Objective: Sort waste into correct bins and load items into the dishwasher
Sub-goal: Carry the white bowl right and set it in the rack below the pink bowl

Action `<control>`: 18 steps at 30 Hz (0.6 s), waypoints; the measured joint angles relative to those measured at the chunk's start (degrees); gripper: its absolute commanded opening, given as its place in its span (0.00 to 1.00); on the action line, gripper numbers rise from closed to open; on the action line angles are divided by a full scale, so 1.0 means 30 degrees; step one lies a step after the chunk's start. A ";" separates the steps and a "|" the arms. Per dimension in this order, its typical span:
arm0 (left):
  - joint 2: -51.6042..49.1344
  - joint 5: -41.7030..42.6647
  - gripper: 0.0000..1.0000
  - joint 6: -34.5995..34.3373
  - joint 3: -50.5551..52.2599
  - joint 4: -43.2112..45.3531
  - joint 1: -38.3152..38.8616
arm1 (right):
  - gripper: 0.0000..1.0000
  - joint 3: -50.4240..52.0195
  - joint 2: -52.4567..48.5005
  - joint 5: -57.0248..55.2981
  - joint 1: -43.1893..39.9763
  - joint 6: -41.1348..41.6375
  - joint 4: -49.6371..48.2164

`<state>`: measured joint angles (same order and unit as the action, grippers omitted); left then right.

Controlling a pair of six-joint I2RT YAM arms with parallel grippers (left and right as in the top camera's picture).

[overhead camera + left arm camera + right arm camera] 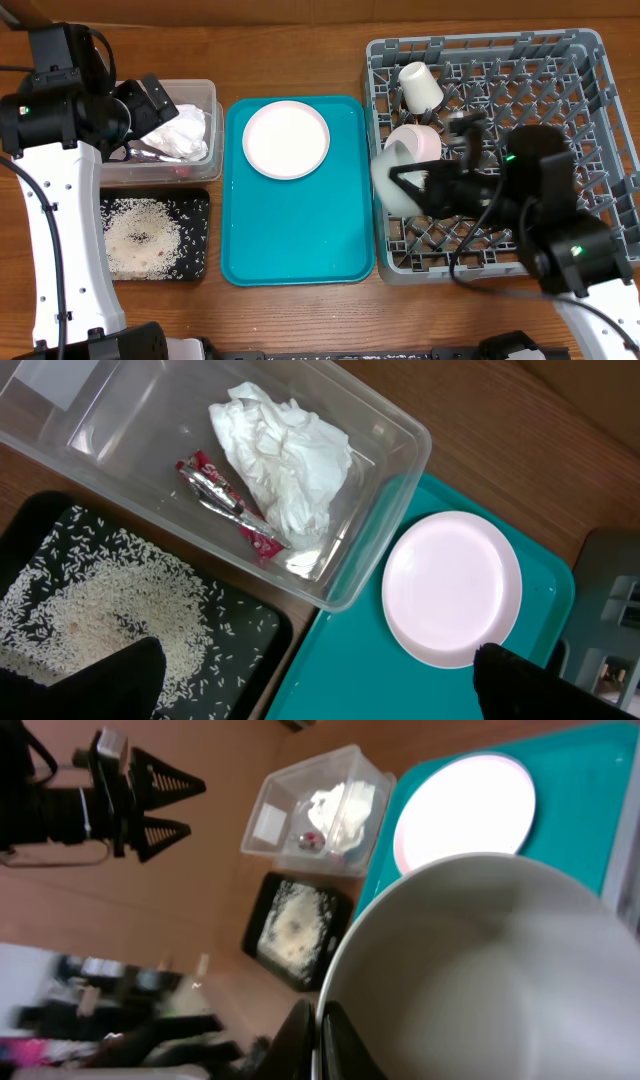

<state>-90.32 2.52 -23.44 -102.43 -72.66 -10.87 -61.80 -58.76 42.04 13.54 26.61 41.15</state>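
Right wrist view: a whitish bowl (480,970) fills the frame, its rim pinched between the closed fingers of the right gripper (320,1030). From overhead the bowl (386,190) hangs tilted over the left wall of the grey dish rack (600,120), which sits toward the counter's right edge. A white cup (420,88) and a second bowl (422,140) already sit among the pegs just beyond it.

The grip is on the thin rim alone, so I judge that the bowl could swing or slip. If it comes down where it is, it may catch on the lattice wall or knock the second bowl.

On the teal tray (300,240) at mid-counter lies the pink plate (286,139), not yet loaded. By the left edge, the clear tub (390,510) holds the napkin (285,460) and red wrapper (225,500). Nearer the front edge, the black tray (270,630) holds the rice (110,610). The left gripper (315,685) hovers above them, fingers spread wide and empty.
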 measured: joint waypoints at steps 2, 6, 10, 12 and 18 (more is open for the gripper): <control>0.0000 -0.0007 1.00 0.0000 0.0000 0.0000 0.0000 | 0.04 0.0874 -0.0124 0.1982 -0.1661 0.0095 -0.0153; 0.0000 0.0000 1.00 0.0000 0.0000 0.0000 0.0000 | 0.04 0.3541 -0.0750 0.6084 -0.4692 0.0219 -0.2499; 0.0000 0.0000 1.00 0.0000 0.0000 0.0000 0.0000 | 0.04 0.5180 -0.1377 0.8918 -0.5967 0.0510 -0.4408; 0.0000 -0.0007 1.00 0.0000 0.0000 0.0000 0.0000 | 0.04 0.5712 -0.1807 0.9799 -0.6266 0.0561 -0.4765; 0.0000 -0.0007 1.00 0.0000 0.0000 0.0000 0.0000 | 0.04 0.6492 -0.3555 1.0652 -0.6360 0.0619 -0.5289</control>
<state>-90.32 2.50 -23.44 -102.43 -72.66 -10.87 -42.33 -69.43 74.00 -5.54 28.47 25.28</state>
